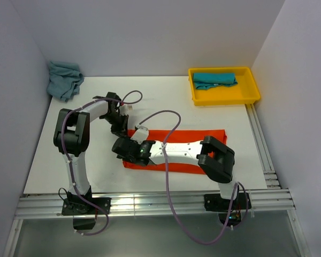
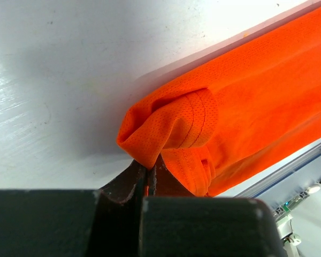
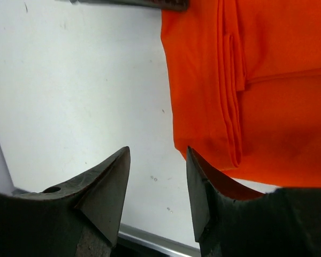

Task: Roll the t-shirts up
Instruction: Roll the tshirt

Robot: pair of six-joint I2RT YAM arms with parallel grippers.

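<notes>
White tabletop boxed in by plain pale walls is what I see from the overhead camera, with both arms reaching in from the near edge. On my screen the orange t-shirt lies folded into a long flat band across the near middle of the table, running left to right. The left gripper is down at the band's left end. Its wrist camera shows the two fingers pressed together on a bunched corner of the orange mesh cloth, a hemmed edge curling over just above the left gripper. The right arm lies stretched leftward over the shirt, and the right gripper sits at the near left corner of the band. From its wrist camera I see the right gripper with its fingers parted and bare table in the gap. Nothing is held, and the stacked folded edges of the orange shirt lie just beside the right-hand finger. At the far right a teal t-shirt lies folded inside a yellow tray. At the far left corner a grey-blue t-shirt sits crumpled against the wall, well apart from both arms.
</notes>
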